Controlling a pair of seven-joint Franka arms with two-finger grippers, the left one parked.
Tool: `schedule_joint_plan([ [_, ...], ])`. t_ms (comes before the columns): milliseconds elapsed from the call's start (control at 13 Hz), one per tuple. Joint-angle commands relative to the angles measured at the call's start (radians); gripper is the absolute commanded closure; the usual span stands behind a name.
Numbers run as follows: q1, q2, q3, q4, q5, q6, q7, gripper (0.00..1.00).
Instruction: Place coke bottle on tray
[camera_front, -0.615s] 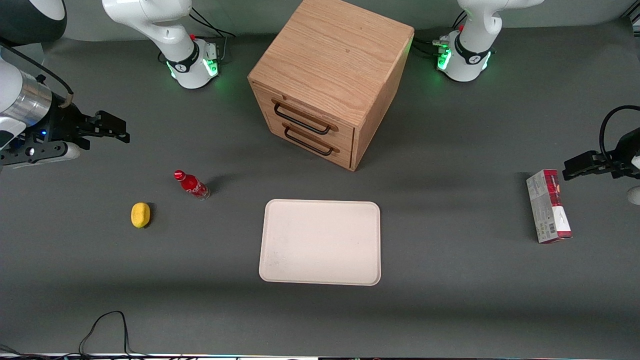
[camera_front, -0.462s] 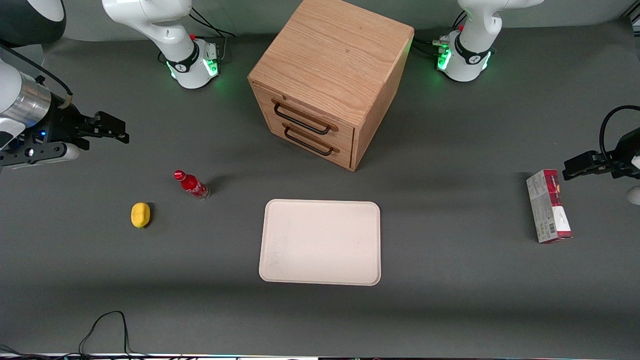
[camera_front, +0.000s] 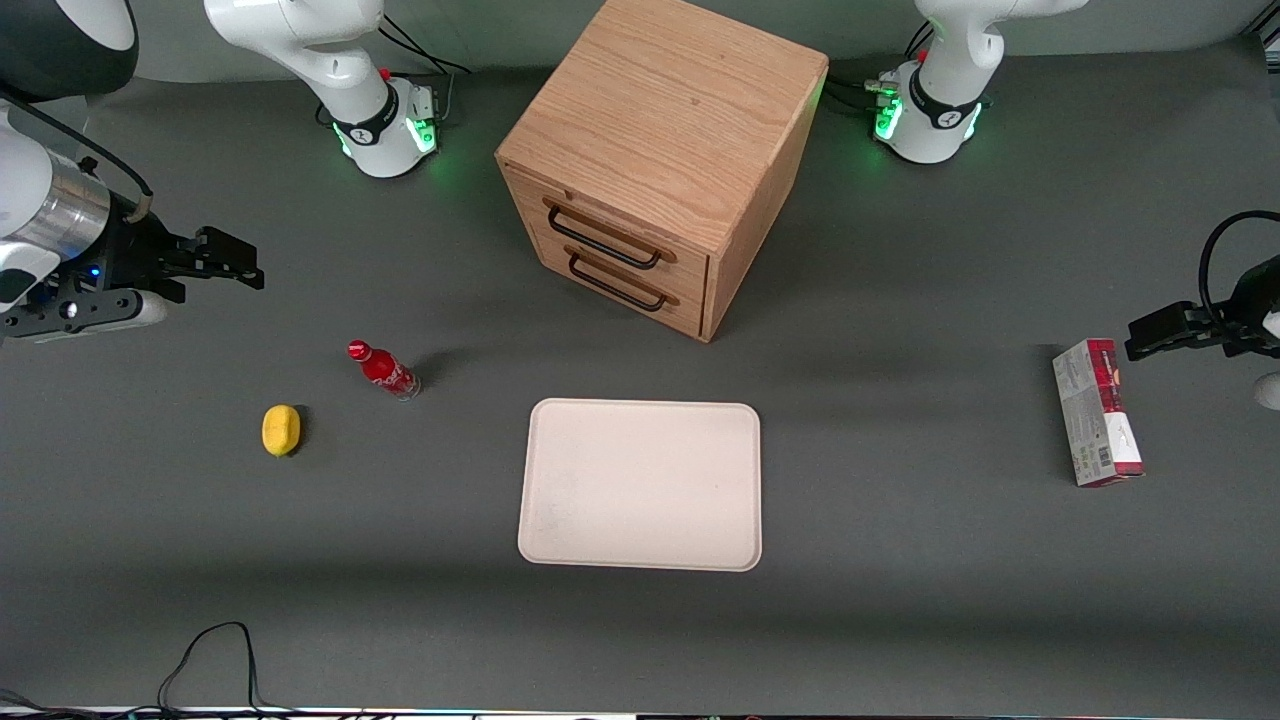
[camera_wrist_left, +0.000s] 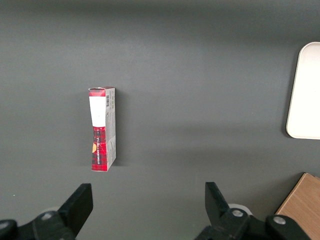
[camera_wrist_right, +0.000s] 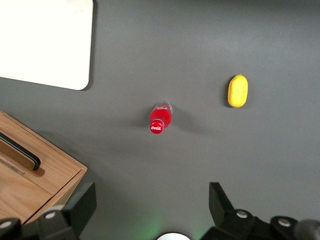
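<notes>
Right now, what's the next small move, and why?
Probably bring the gripper over the bottle and lower it. The gripper is open, empty and above the table, nearer to the front camera than the bottle. The bottle stands upright beside the lemon, off the tray.

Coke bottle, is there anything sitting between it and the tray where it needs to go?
Nothing visible. The coke bottle stands on bare table, and the stretch to the tray holds nothing. The lemon lies away from that path. The open pincer hangs apart from the bottle, holding nothing.
</notes>
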Motion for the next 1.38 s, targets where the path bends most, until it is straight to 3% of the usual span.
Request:
schedule_joint_plan([
  [0, 0.009, 0.029, -0.016, 0.063, 0.022, -0.018, -0.001, 0.0],
  [692, 0.021, 0.026, -0.018, 0.068, 0.02, -0.028, 0.013, 0.0],
  [1308, 0.026, -0.341, -0.016, -0.335, 0.02, -0.01, 0.02, 0.0],
])
